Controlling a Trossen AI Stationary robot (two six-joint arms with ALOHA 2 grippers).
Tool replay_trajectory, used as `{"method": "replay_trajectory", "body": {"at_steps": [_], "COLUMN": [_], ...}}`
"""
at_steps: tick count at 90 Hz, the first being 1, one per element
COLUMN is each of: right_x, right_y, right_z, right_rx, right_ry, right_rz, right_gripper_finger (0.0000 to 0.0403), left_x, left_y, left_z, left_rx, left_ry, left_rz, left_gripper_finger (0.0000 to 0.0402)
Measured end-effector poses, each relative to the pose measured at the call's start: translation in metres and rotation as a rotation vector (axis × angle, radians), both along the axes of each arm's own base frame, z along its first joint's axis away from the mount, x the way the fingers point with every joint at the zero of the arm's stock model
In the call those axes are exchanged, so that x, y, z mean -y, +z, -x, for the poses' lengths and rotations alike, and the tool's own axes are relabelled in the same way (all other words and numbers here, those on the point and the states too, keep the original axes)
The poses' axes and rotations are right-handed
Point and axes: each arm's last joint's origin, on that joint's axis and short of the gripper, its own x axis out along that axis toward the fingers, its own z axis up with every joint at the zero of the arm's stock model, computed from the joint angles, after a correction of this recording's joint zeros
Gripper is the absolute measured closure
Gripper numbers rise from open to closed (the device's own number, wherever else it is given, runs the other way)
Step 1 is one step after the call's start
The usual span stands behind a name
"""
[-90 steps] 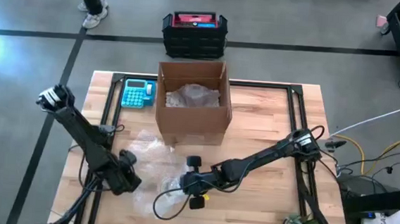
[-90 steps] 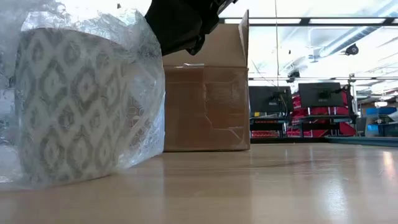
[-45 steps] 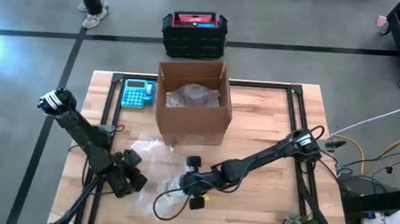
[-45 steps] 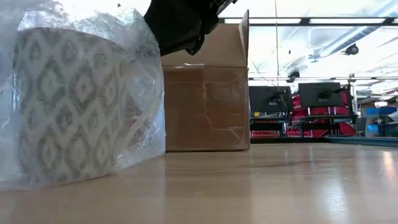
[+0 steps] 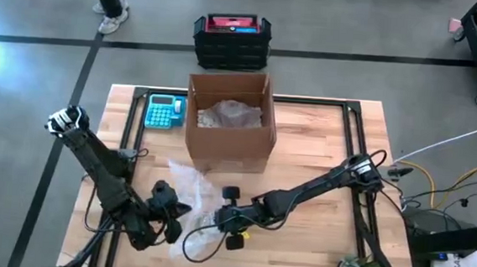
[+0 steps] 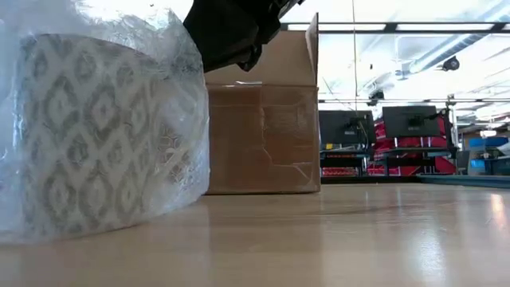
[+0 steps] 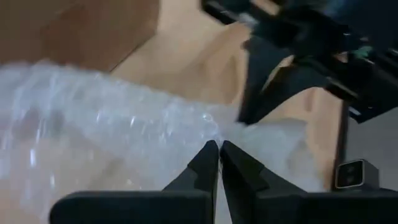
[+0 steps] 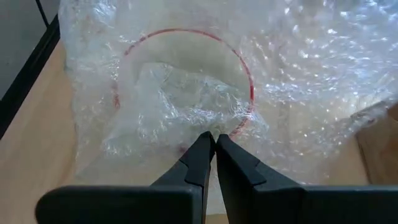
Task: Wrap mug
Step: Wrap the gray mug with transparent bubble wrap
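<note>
mug (image 6: 88,135) in bubble wrap (image 5: 186,183) | box (image 5: 230,124) behind | calculator (image 5: 164,111) left of box

Both arms are dark, near-black, built of slim tubular links with bulkier rounded joints; the left arm (image 5: 93,161) ends at a pale grey-white base fitting, and the right arm (image 5: 319,190) has black cable looped at its base and a small yellow mark near its wrist. Each wrist carries a black block-shaped head with round black knobs on it; from it run two flat, matte black fingers (image 7: 202,168) that taper to thin wedge tips, with a broad black crossbar behind them. The right fingers (image 8: 230,165) have the same shape and finish.
</note>
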Motion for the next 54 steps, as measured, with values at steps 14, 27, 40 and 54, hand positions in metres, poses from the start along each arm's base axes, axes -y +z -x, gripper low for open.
{"method": "replay_trajectory", "body": {"at_steps": [14, 27, 40, 54], "right_x": [0.000, 0.000, 0.003, 0.010], "right_y": [0.000, 0.001, 0.020, 0.068], "right_z": [0.000, 0.000, 0.013, 0.020], "right_rx": [-0.001, -0.002, -0.071, 0.000], "right_ry": [-0.009, -0.010, 0.021, 0.023], "right_rz": [-0.009, -0.010, 0.026, 0.026], "right_gripper_finger": [0.0389, 0.0389, 0.0389, 0.0389], "left_x": [0.013, 0.022, 0.027, 0.029], "left_y": [-0.015, -0.040, -0.060, -0.066], "left_z": [-0.024, -0.040, -0.048, -0.049], "left_rx": [0.023, -0.037, -0.099, -0.109], "left_ry": [-0.067, -0.110, -0.111, -0.107], "left_rz": [-0.001, 0.014, 0.014, 0.021], "left_gripper_finger": [0.0400, 0.0400, 0.0401, 0.0400]}}
